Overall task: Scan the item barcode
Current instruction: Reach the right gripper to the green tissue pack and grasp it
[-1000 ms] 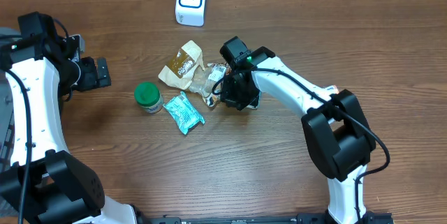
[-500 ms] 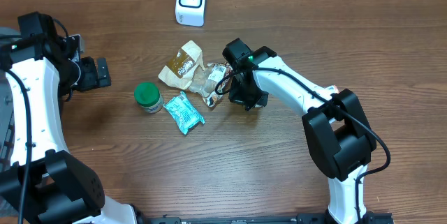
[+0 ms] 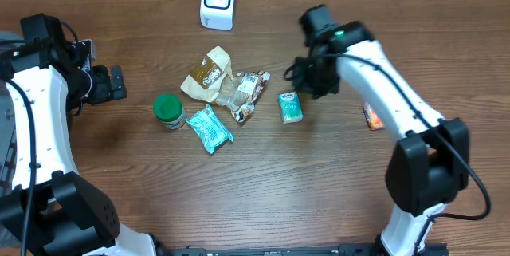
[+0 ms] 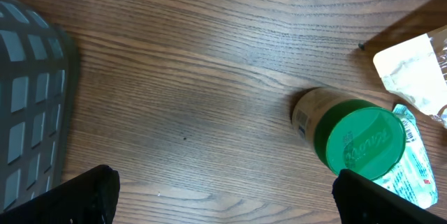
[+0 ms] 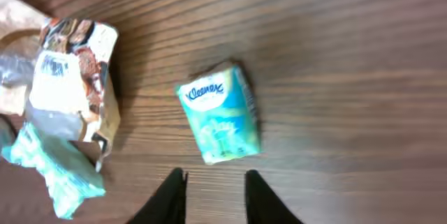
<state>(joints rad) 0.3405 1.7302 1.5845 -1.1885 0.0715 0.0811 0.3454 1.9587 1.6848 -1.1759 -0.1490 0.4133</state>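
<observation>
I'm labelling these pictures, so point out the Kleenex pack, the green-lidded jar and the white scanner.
Kleenex pack point(image 5: 220, 121), right wrist view, middle of its printed face.
green-lidded jar point(image 4: 360, 139), left wrist view, centre of the lid.
white scanner point(image 3: 217, 1), overhead view, its front window.

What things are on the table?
boxy plastic scanner: one, white and blue, far edge
folded paper pouch: one, tan, centre
crinkly foil wrapper: one, brown and clear, right of pouch
round lidded jar: one, green lid, left of centre
soft plastic packet: one, teal, beside jar
small Kleenex tissue pack: one, teal, right of wrapper
small flat packet: one, orange, right side
left pincer: one, black, open, left side
right pincer: one, black, open, near tissue pack
</observation>
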